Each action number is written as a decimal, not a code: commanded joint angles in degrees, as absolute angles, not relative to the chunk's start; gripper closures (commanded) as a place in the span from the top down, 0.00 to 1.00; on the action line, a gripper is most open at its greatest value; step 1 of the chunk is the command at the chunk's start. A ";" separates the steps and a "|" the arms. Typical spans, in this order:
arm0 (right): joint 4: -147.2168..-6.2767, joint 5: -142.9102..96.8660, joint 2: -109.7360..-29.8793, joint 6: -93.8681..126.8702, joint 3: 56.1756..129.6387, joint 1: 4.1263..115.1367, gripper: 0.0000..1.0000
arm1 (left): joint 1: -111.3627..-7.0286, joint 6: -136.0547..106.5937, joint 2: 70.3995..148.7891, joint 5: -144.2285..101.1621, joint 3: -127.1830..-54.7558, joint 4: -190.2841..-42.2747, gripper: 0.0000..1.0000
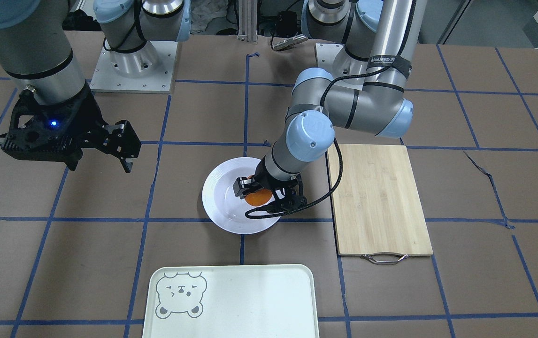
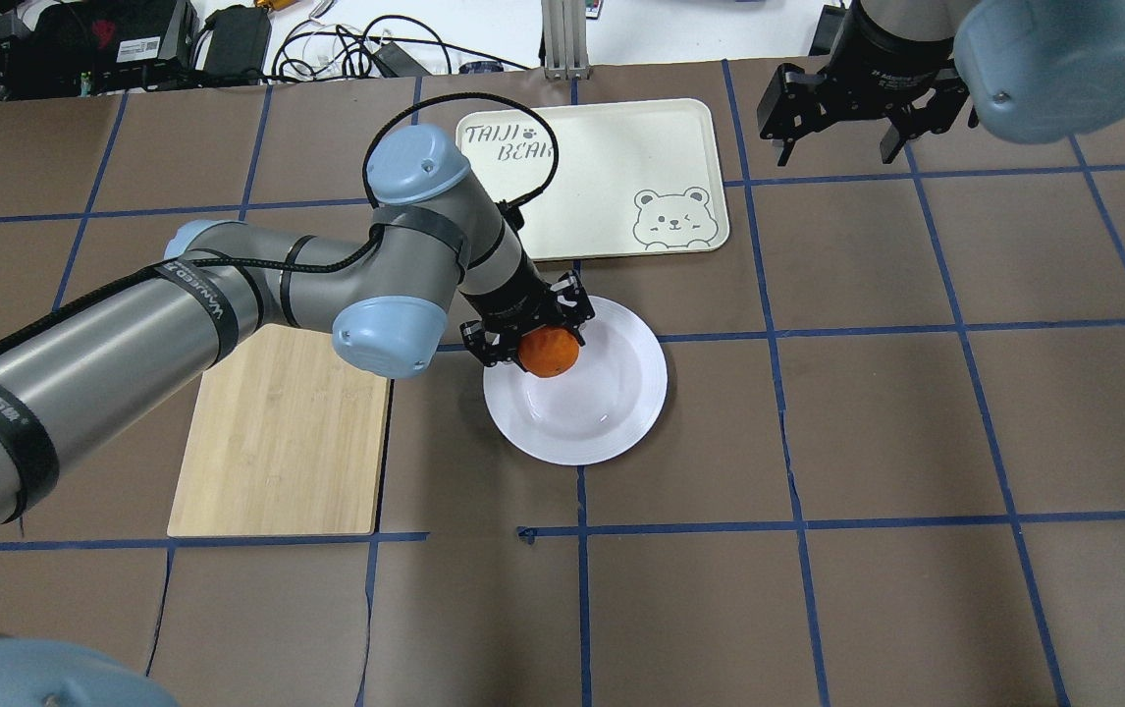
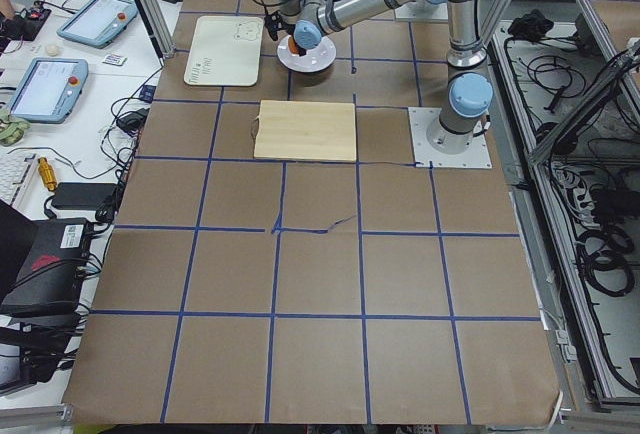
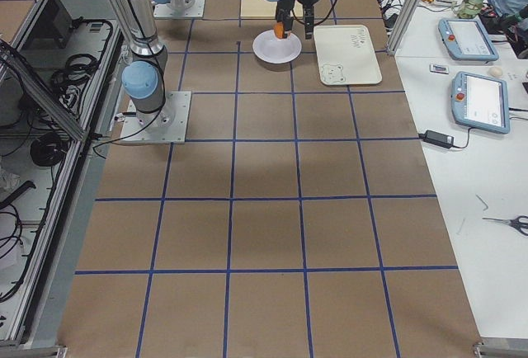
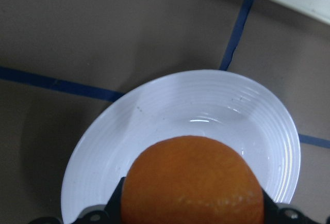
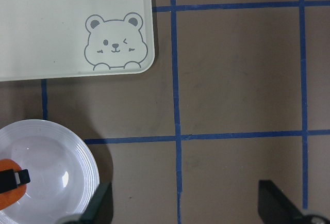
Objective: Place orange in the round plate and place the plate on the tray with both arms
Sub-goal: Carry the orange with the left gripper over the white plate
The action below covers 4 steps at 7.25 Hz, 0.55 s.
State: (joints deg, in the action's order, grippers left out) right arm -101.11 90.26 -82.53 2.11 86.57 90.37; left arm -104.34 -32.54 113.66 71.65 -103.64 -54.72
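Note:
My left gripper (image 2: 545, 346) is shut on the orange (image 2: 549, 352) and holds it just above the left part of the white round plate (image 2: 612, 393). The left wrist view shows the orange (image 5: 192, 182) between the fingers, over the plate's sunken centre (image 5: 206, 115). In the front view the orange (image 1: 257, 197) hangs over the plate (image 1: 224, 197). The cream tray (image 2: 621, 167) with its bear face lies beyond the plate, bare. My right gripper (image 2: 837, 147) hovers open, high at the far right, beside the tray. The right wrist view shows the tray's bear corner (image 6: 114, 41) and the plate (image 6: 56, 162).
A bamboo cutting board (image 2: 283, 437) with a metal handle lies on the brown, blue-taped table under my left forearm. The left arm's cable (image 2: 484, 108) loops over the tray's near-left corner. Operator desks with tablets (image 4: 474, 94) stand beyond the table's far edge.

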 commanded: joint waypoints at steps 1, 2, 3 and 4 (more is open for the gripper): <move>-101.07 90.18 -82.53 2.02 86.57 90.00 1.00 | -105.12 -37.68 114.52 71.01 -103.80 -52.40 0.97; -101.07 90.18 -82.53 2.02 86.66 89.91 1.00 | -104.94 -37.27 113.39 71.36 -103.36 -49.34 1.00; -101.34 89.91 -82.53 2.20 86.57 89.74 1.00 | -104.33 -35.53 112.77 71.63 -102.92 -49.31 1.00; -101.51 88.17 -82.53 2.28 86.57 89.56 1.00 | -104.24 -32.72 112.68 74.76 -101.44 -50.35 1.00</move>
State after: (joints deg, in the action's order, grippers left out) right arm -101.28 89.64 -82.53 2.15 86.60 89.79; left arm -104.54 -35.41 113.09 72.19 -102.81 -50.02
